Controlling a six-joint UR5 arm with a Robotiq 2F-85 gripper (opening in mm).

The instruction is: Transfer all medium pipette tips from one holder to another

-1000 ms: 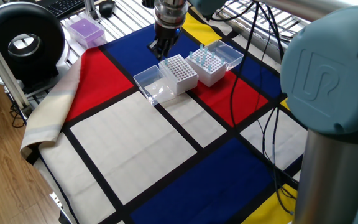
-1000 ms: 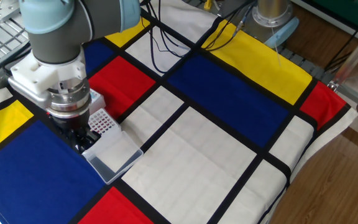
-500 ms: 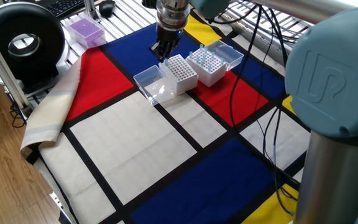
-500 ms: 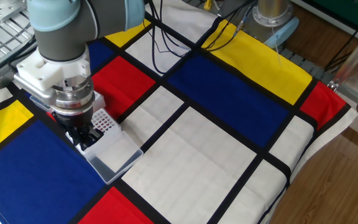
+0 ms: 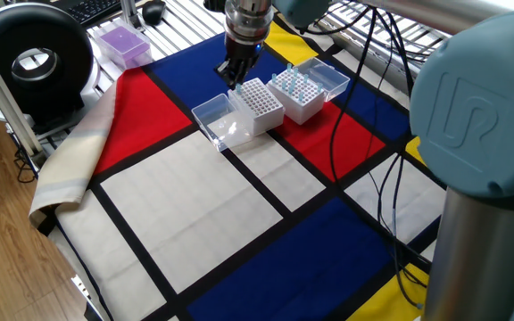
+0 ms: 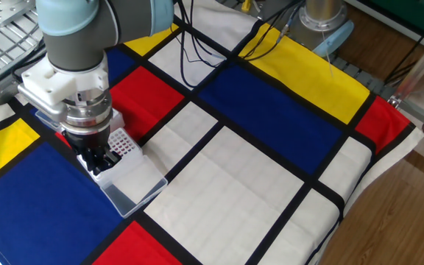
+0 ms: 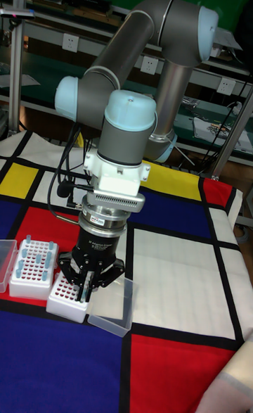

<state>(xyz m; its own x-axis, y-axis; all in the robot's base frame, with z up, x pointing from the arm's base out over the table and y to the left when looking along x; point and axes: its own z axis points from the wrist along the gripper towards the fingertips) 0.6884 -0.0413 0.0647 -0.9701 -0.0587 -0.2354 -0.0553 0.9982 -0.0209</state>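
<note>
Blue tips (image 5: 294,86) show both in and opposite the tall view; pincer (image 7: 86,288) grip unclear.

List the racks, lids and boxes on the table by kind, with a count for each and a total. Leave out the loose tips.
White racks: 2
Clear lids: 2
Purple box: 1
Total: 5
</note>
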